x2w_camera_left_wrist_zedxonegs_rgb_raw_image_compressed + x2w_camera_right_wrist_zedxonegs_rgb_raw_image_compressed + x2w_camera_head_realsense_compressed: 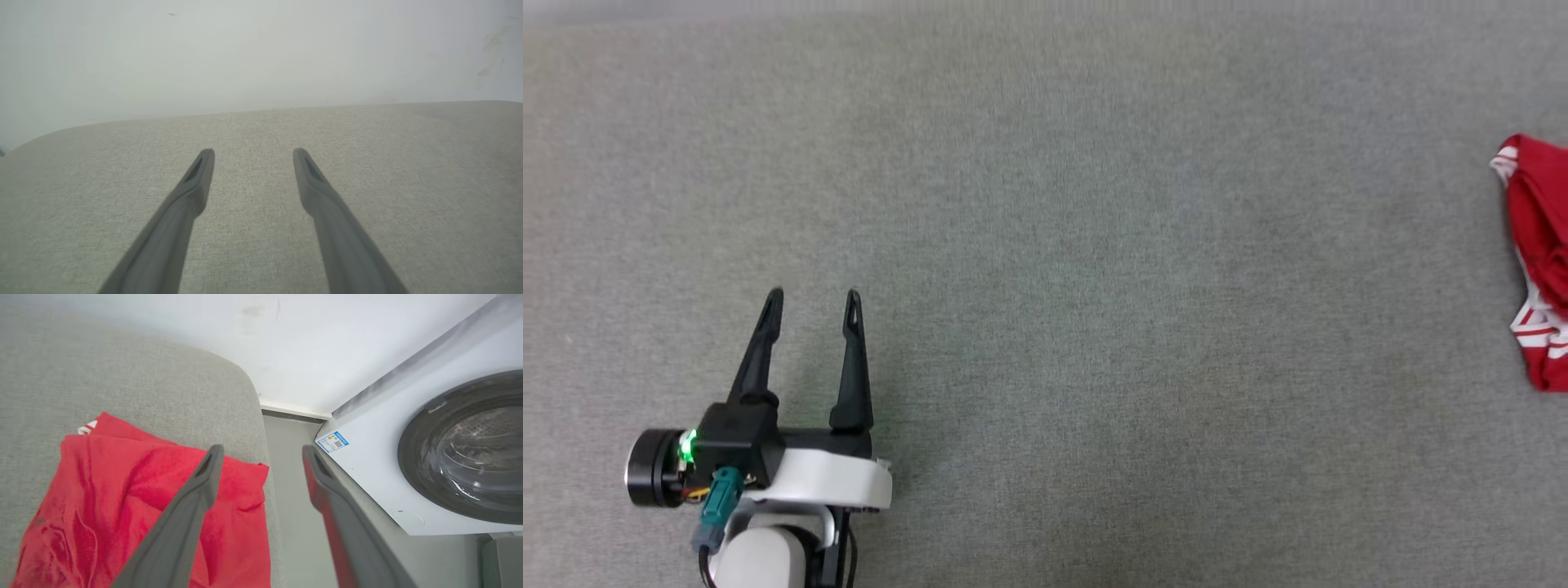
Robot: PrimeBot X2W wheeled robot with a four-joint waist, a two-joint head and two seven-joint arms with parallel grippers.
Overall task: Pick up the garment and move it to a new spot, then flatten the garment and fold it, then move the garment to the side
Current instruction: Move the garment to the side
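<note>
The garment (1538, 245), red with white striped trim, lies bunched at the far right edge of the grey fabric surface (1045, 245), partly cut off by the head view's border. In the right wrist view it spreads as red cloth (122, 490) near the surface's rounded corner. My right gripper (262, 451) hangs just above that corner, open, with its left finger (184, 522) over the cloth and nothing between its fingers. My left gripper (812, 298) moves above the surface at the lower left, far from the garment, open and empty. Its two fingers (253, 157) point across bare fabric.
A white washing machine (367, 457) with a dark round door (466, 445) stands close beside the surface's right end. A narrow strip of grey floor (294, 522) separates them. A pale wall (245, 53) runs behind the surface.
</note>
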